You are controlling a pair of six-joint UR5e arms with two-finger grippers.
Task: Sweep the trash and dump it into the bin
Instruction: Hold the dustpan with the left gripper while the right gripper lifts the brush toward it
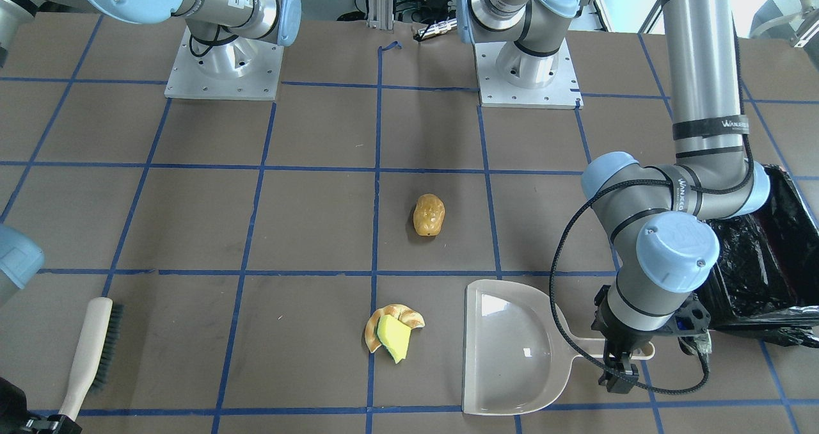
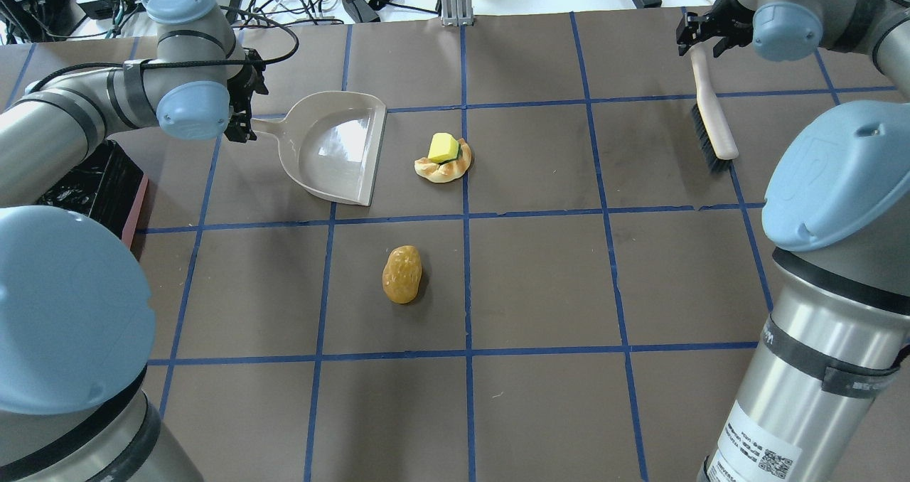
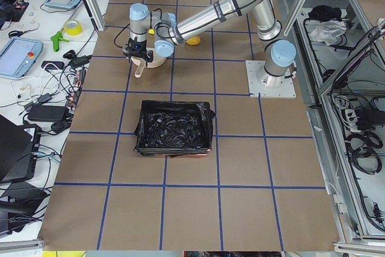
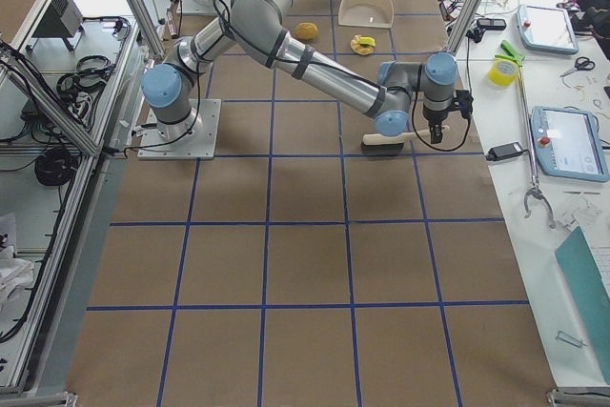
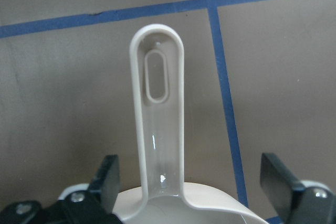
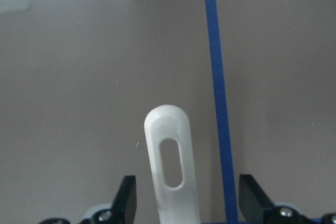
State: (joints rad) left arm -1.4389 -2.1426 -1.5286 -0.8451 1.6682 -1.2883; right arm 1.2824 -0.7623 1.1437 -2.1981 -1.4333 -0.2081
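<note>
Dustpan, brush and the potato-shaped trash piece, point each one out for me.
dustpan (image 2: 334,151): overhead exterior view, on the pan's bare floor.
brush (image 1: 84,357): exterior front-facing view, on the middle of its cream handle.
potato lump (image 2: 402,274): overhead exterior view, on its glossy top.

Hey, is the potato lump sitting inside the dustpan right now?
No, the potato lump lies on the table, apart from the empty dustpan.

Brown table (image 1: 320,133) gridded with blue tape (image 1: 377,165).
</note>
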